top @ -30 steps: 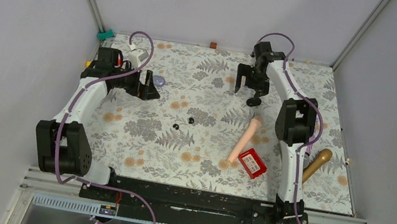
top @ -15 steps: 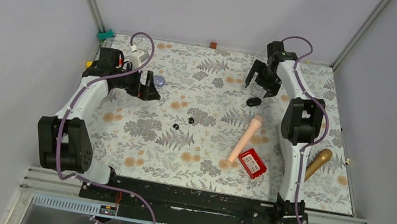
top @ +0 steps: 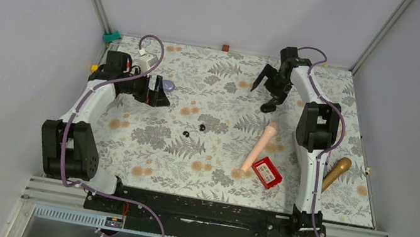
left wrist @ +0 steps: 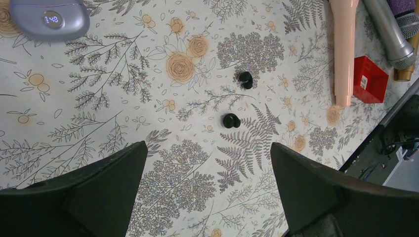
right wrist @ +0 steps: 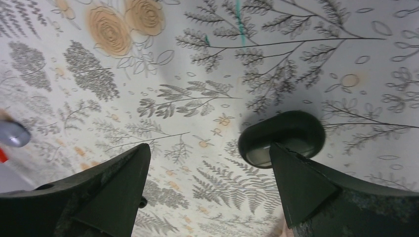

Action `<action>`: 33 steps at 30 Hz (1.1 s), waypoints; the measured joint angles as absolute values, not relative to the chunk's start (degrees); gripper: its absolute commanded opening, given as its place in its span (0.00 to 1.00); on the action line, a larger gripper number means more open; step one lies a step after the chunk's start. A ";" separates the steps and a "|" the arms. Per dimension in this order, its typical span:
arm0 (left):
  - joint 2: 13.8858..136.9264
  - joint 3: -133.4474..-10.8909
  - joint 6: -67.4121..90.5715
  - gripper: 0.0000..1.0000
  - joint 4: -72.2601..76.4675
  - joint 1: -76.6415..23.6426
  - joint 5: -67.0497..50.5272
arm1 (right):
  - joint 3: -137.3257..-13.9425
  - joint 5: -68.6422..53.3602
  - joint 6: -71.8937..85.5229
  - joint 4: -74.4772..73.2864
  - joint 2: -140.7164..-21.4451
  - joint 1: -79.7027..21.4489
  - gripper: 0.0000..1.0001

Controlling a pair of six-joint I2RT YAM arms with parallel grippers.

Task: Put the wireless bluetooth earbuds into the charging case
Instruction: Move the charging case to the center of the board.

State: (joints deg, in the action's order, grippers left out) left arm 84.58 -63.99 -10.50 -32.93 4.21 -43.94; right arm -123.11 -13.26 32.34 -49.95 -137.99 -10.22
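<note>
The two black earbuds (top: 201,127) (top: 185,133) lie apart on the floral mat near its middle. In the left wrist view they show as two buds (left wrist: 245,79) (left wrist: 230,120) ahead of my open, empty left gripper (left wrist: 208,147). The glossy black charging case (top: 269,107) lies shut at the back right. My right gripper (top: 268,89) hangs tilted just above it, open and empty. In the right wrist view the case (right wrist: 281,133) sits beside the right fingertip, outside the gap of the right gripper (right wrist: 208,148). My left gripper (top: 158,97) is at the back left.
A lavender dome-like object (top: 167,86) lies next to my left gripper. A pink cylinder (top: 259,146) and a red box (top: 266,172) lie right of the middle. A gold cylinder (top: 335,174) lies by the right arm. Grey walls enclose the mat.
My right gripper swung right and back, then tilted down toward the case. The case, the earbuds and the left arm have stayed put.
</note>
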 measured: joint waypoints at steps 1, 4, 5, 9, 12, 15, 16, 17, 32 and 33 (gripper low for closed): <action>84.60 -63.99 -10.50 0.98 -32.93 4.21 -43.97 | -122.96 -14.17 32.69 -49.74 -137.97 -10.22 0.99; 84.60 -63.99 -10.50 0.99 -32.93 4.21 -43.99 | -122.21 -16.45 33.06 -48.47 -137.80 -10.28 1.00; 84.60 -63.99 -10.48 0.99 -32.91 4.21 -43.99 | -121.78 -16.99 33.06 -47.88 -137.58 -10.31 1.00; 84.60 -63.99 -10.50 0.99 -32.93 4.21 -44.05 | -119.79 -16.38 32.36 -46.59 -137.36 -10.74 0.99; 84.62 -63.99 -10.50 0.99 -32.93 4.21 -44.34 | -119.00 -14.68 32.23 -46.52 -137.34 -10.81 0.99; 84.62 -63.99 -10.50 0.99 -32.93 4.21 -44.47 | -118.30 -13.87 32.80 -45.52 -136.94 -10.46 0.99; 84.62 -63.99 -10.50 0.99 -32.93 4.23 -44.49 | -117.75 -14.11 33.19 -45.08 -136.55 -10.31 0.99; 84.62 -63.99 -10.50 0.98 -32.93 4.23 -44.53 | -117.19 -14.39 33.61 -44.60 -136.16 -10.09 0.99; 85.82 -64.01 -10.52 0.99 -32.93 4.25 -44.86 | -109.65 -11.68 39.05 -37.41 -129.88 -5.91 0.99; 86.00 -64.01 -10.50 0.99 -32.93 4.23 -44.88 | -109.14 -11.40 39.35 -36.84 -129.49 -5.89 0.99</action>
